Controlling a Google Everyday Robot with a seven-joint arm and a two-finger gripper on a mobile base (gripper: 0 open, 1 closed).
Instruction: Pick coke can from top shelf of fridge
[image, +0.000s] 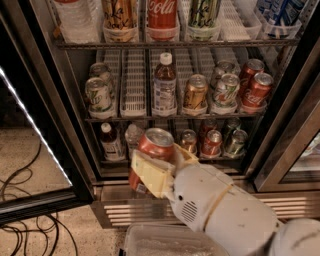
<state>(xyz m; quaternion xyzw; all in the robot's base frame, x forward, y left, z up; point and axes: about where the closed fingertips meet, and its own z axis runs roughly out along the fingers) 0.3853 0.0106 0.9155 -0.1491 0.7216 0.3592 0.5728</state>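
Camera view looks down the white arm (225, 215) into the open fridge (115, 210). Gripper (161, 162) sits low, in front of the bottom rack and just above the ribbed steel base, and it is clamped on the coke can (155, 145). Its cream fingers (150, 175) press the can's sides, one across the left face and one peeking out behind on the right. Can leans a little, silver lid up toward the camera, red body mostly covered by the left finger. It is well below the top shelf (225, 44) and clear of every rack.

On the top shelf stand, left to right, a water bottle (75, 20), a gold can (120, 17), another Coca-Cola can (161, 17) and a green-and-white can (204, 15). The three cans sit in clear cup fronts. Middle rack carries a brown bottle (164, 85) with a white cap and short cans either side, with red ones (257, 90) at the far right. Glass door (30, 165) hangs open on the left with a bright strip along its edge, and cables (20, 225) lie on the floor beneath it. Clear tub (165, 242) sits at the bottom edge, under the arm
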